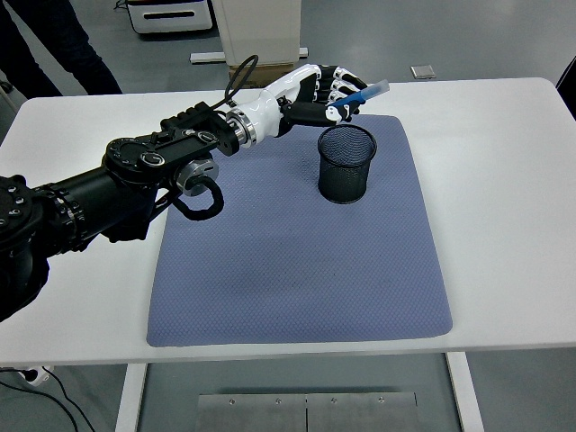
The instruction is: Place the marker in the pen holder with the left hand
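Note:
My left hand [330, 94] is shut on a blue marker with a pale cap [367, 94]. It holds the marker slanted, cap end up and to the right, just above and behind the far rim of the pen holder. The pen holder [346, 163] is a black mesh cup standing upright on the far right part of a blue-grey mat [288, 261]. The marker does not touch the cup. The right arm is out of view.
The mat lies in the middle of the white table [504, 198]. A person's dark legs [54, 45] stand beyond the table's far left corner. A cardboard box [261, 67] sits behind the far edge.

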